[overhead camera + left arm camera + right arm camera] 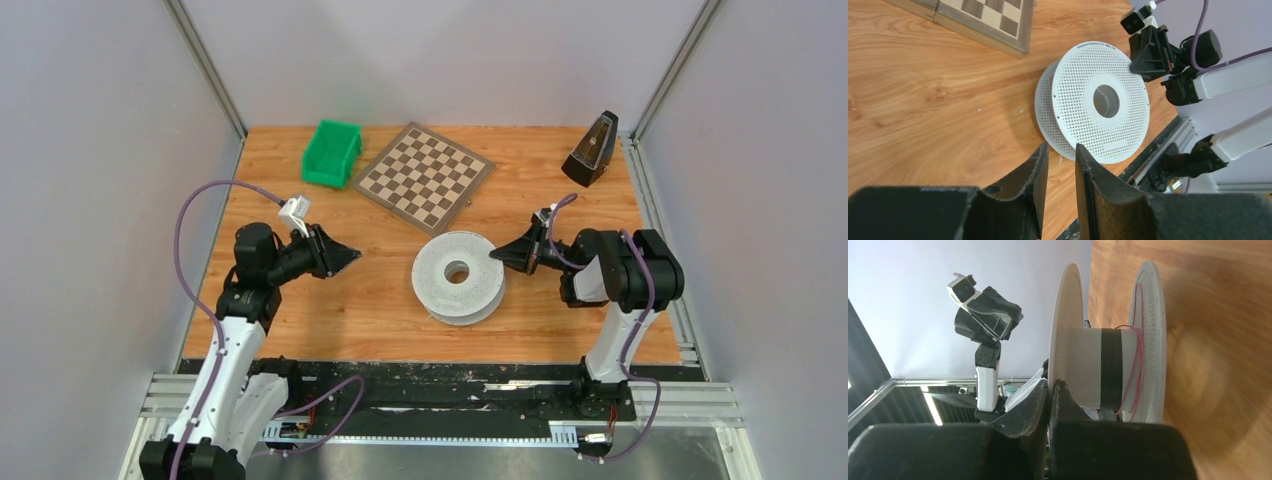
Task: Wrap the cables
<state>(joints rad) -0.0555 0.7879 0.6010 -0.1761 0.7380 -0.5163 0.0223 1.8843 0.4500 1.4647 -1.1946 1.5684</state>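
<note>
The white spool [436, 287] is held tilted mid-table [380, 315]. A thin red cable [1137, 365] loops loosely on its core beside 1 black band [1111, 367]. The right gripper [497, 255], at the spool's right edge, has its 2 fingers pinched on the top flange's rim. The left gripper [352, 257] hovers well left of the spool, fingers slightly apart. At the far side sit a chessboard [424, 178] and a green bin [331, 152].

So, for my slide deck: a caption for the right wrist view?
Right gripper, jaws pinched on the upper flange of a white spool carrying a black band and thin red wire.
</note>
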